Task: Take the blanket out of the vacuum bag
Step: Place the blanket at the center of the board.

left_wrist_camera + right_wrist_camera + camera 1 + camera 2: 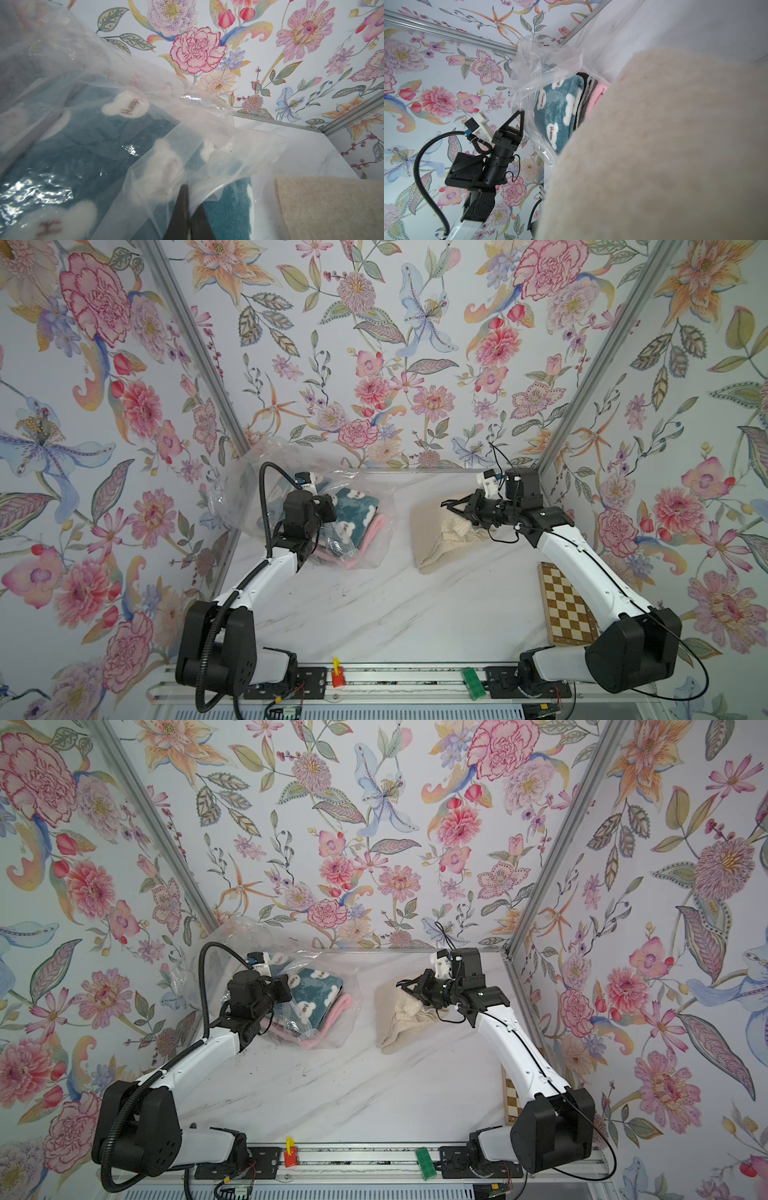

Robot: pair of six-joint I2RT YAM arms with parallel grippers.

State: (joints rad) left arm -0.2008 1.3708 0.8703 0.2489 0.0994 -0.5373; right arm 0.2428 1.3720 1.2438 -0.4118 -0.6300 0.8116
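While the left claw pinches the edge of the vacuum bag and the right claw clenches the cream blanket below it, outside the bag, the thin plastic may slip free.

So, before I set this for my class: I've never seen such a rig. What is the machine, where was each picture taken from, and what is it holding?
It is a tabletop robot with a left arm and a right arm, each ending in a claw. Two pictures look down from one overhead camera pair. The other two come from cameras on the wrists. On the marble table lie a clear vacuum bag holding folded blankets, the top one a blue cloud blanket, a cream blanket outside the bag, and a chessboard. The left claw is shut on the bag's plastic edge. The right claw grips one end of the cream blanket.
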